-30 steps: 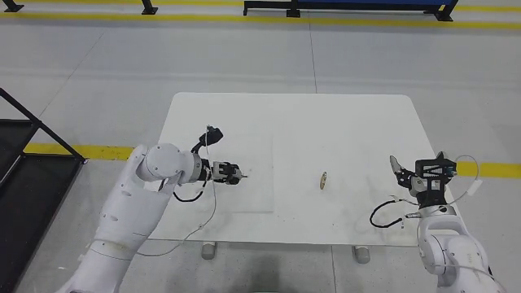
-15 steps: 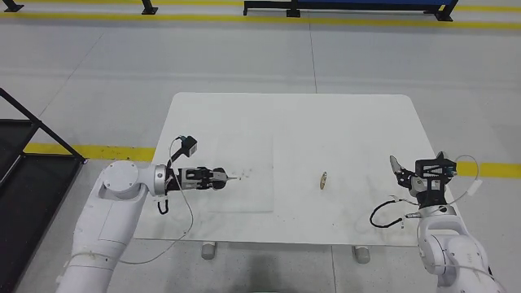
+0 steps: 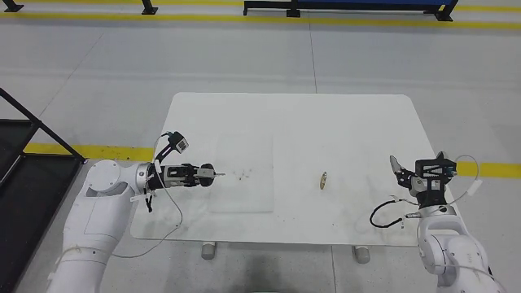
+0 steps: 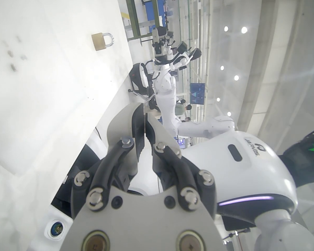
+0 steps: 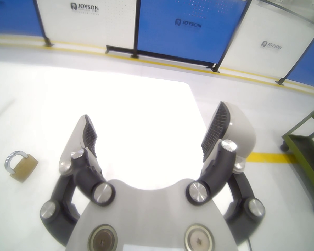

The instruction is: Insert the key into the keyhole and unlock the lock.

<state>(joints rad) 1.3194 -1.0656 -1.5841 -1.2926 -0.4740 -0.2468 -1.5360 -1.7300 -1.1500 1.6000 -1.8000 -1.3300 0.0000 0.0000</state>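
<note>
A brass padlock (image 3: pixel 323 181) with a silver shackle stands upright on the white table (image 3: pixel 342 122), right of its middle. It also lies in the left wrist view, padlock (image 4: pixel 100 41), and in the right wrist view, padlock (image 5: pixel 22 167). My left gripper (image 3: pixel 210 174) hovers low over the table's left part, pointing toward the padlock from well short of it. Its fingers (image 4: pixel 138 121) are pressed together on a small thin thing that looks like the key, mostly hidden. My right gripper (image 5: pixel 157 121) stands open and empty by the middle of the table's right edge, gripper (image 3: pixel 419 164).
A few dark specks (image 4: pixel 14 61) mark the tabletop between the left gripper and the padlock. Cables loop from each arm. Blue and white partition panels (image 5: pixel 178 22) stand on the floor beyond the far edge.
My left arm has drawn back to the left, carrying its shut gripper farther from the padlock. The padlock and the right gripper have kept still.
</note>
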